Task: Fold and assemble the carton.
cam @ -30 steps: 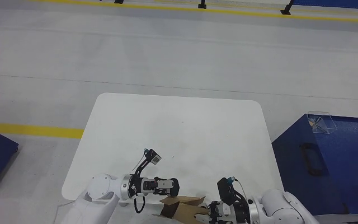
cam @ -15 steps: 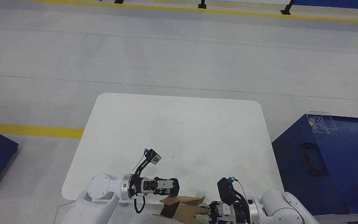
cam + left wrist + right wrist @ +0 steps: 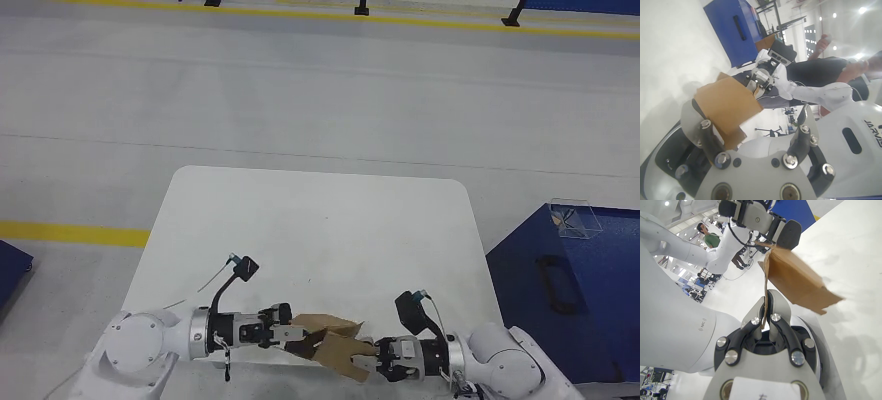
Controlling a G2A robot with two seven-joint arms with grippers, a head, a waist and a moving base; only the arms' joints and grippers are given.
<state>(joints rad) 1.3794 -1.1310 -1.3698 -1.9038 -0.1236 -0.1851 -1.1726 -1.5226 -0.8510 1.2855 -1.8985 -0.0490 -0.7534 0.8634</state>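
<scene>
Here, carton (image 3: pixel 340 350) folds indistinct.

The carton (image 3: pixel 725 100) covered much of my left finger (image 3: pixel 688 117); its edge vanished between my right fingers (image 3: pixel 780 306), its far flap blurred.

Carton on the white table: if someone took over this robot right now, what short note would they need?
Left end effector: open, one finger against a carton panel.
Right end effector: shut on a thin flap of the carton.
Carton: brown, partly opened, at the near edge of the table, between the two arms.
Done: carton is gripped, and some panels are spread.
Left: fold the flaps and close it into a box.
</scene>
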